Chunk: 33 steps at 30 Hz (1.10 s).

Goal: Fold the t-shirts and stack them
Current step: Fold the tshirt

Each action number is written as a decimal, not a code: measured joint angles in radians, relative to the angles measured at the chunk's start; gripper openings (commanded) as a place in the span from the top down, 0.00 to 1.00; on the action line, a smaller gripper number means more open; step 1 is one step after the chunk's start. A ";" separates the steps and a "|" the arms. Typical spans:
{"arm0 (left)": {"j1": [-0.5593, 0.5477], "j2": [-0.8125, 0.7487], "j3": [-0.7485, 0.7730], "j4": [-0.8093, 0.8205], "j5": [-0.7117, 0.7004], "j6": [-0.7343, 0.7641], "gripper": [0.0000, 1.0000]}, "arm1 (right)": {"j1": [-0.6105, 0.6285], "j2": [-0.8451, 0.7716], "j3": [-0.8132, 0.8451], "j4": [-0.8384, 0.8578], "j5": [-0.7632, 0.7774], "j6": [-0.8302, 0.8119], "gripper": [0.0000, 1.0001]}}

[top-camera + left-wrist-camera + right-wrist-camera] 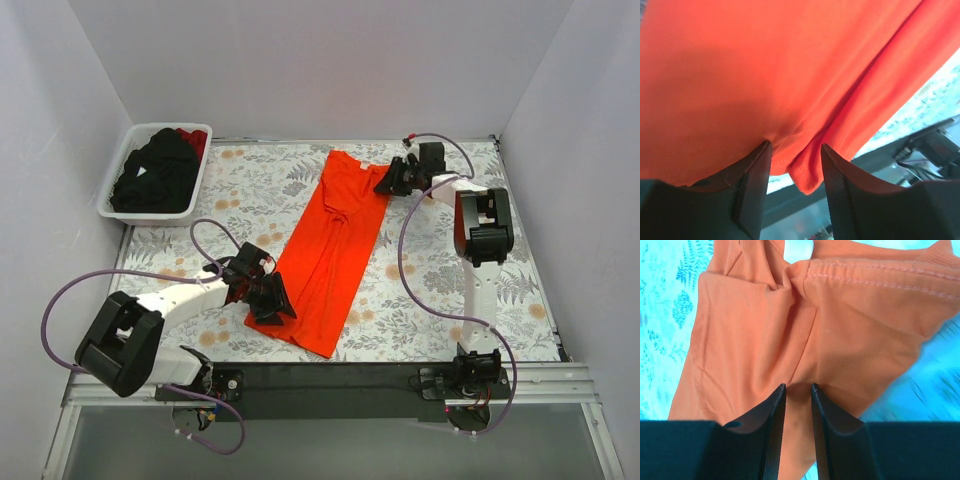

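Observation:
The bright orange t-shirt (335, 250) lies as a long narrow strip down the middle of the table, collar end far, hem end near. My left gripper (270, 300) is at its near left edge. In the left wrist view (794, 145) the jaws stand apart, with the orange cloth (765, 65) beneath the fingertips and a hem corner hanging loose between them. My right gripper (392, 180) is at the shirt's far right shoulder. In the right wrist view (798, 386) it is part open over a fold of orange cloth (840, 325). A black shirt (150, 175) and a dark red one (192, 140) lie in the basket.
The white plastic basket (203, 165) stands at the far left corner against the left wall. A floral tablecloth (500, 290) covers the table. White walls close in on the left, back and right. A black rail (330, 380) with the arm bases runs along the near edge.

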 measured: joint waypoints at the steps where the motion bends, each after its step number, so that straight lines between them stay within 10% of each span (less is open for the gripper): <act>1: -0.005 0.006 0.000 0.008 0.018 -0.014 0.54 | 0.011 0.021 0.035 -0.011 -0.007 -0.005 0.66; 13: -0.067 0.018 0.131 -0.003 0.056 -0.068 0.38 | 0.044 -0.018 0.045 -0.093 0.006 -0.019 0.62; 23: -0.033 -0.025 0.320 -0.080 -0.211 0.074 0.46 | 0.058 -0.312 -0.237 -0.048 -0.003 0.011 0.76; 33: 0.112 0.034 0.324 0.008 -0.454 0.259 0.47 | 0.068 -0.154 -0.264 0.034 -0.048 0.075 0.80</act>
